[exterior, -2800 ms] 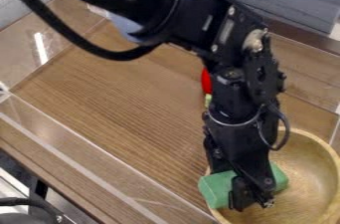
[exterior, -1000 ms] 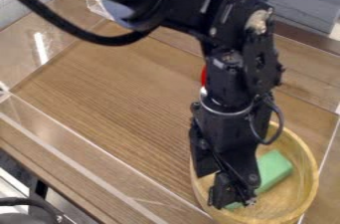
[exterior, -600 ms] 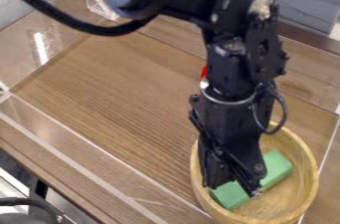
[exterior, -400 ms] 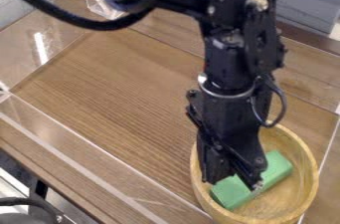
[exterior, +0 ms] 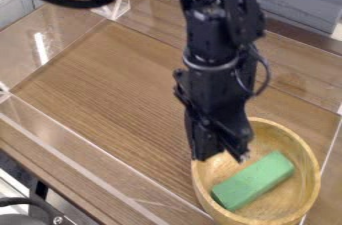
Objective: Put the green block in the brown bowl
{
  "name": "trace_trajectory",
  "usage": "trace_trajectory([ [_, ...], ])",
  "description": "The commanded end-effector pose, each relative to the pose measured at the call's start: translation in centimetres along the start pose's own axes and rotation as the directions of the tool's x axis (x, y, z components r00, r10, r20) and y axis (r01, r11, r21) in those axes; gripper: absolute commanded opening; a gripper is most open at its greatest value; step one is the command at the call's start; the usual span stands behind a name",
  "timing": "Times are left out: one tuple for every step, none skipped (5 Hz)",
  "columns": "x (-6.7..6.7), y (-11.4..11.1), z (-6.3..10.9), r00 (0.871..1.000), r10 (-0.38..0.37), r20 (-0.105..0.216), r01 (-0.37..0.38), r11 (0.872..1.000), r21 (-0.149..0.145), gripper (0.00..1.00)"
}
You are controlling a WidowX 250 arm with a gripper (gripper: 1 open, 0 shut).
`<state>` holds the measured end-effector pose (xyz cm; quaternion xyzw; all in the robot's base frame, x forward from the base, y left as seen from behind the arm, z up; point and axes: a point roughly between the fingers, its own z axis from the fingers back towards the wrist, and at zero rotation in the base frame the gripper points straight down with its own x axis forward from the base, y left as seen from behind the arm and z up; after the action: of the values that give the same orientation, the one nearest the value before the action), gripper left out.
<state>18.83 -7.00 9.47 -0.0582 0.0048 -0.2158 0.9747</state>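
The bowl [exterior: 303, 205] sits at about five o'clock in the view, on the wooden tabletop [exterior: 114, 94]. The block [exterior: 254, 180] lies inside it, slanting from eight o'clock to two o'clock. Farther back, the tool [exterior: 221, 156] hangs just beyond the block toward eleven o'clock, open and holding nothing. Its dark arm [exterior: 214, 29] reaches up toward twelve o'clock, covering part of the tabletop's far side.

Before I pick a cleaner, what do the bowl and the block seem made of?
The bowl looks like pale wood, smooth, perhaps lightly varnished, given its warm tan color. The block seems painted wood or plastic, matte, going by its even mint green; which one, I can't tell.
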Motion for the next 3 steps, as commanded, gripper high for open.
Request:
trace_trajectory([
  [0.9, 0.5, 1.4, 0.998, 0.002, 0.057, -0.002, 1.0, 0.005, 0.0],
  [1.4, -0.1, 2.0, 0.997, 0.036, 0.068, -0.036, 0.999, 0.001, 0.0],
  [1.9, -0.9, 2.6, 0.995, 0.06, 0.076, -0.06, 0.998, -0.001, 0.0],
])
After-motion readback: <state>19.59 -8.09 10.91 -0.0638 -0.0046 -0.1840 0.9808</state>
